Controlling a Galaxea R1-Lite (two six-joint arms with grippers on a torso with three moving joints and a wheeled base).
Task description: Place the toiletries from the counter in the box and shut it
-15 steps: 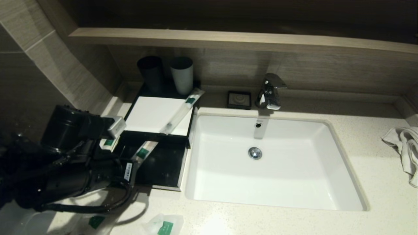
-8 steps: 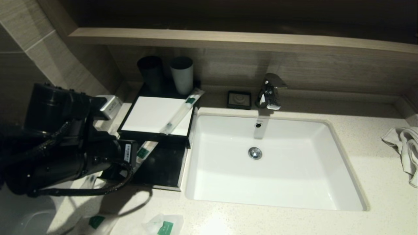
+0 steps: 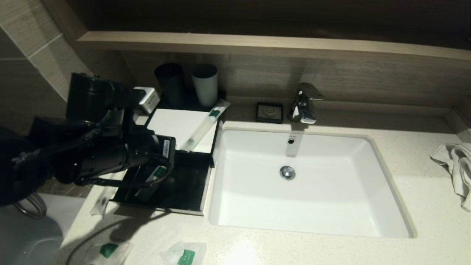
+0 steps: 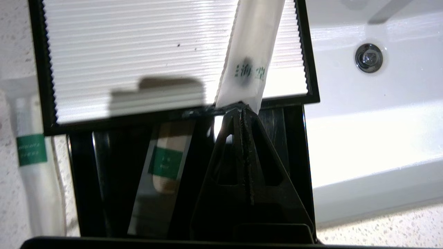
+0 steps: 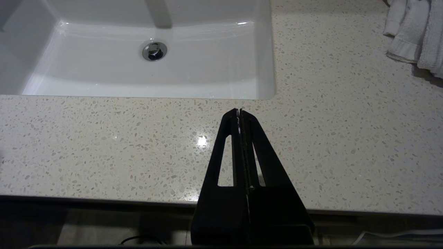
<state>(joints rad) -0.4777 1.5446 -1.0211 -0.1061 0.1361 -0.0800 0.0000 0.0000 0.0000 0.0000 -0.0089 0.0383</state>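
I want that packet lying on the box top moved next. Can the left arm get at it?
Probably yes: the left gripper, shut, is right at the near end of the long packet on the box, with nothing between them.

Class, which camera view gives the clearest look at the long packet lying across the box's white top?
The left wrist view: the long packet is at its top, printing readable, its end by the shut left gripper. The head view shows its whole length slanting over the box, but small. The right wrist view misses it.

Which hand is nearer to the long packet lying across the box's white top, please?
Left. The left hand is at the long packet's near end, over the open drawer; the right hand hovers over the counter before the sink.
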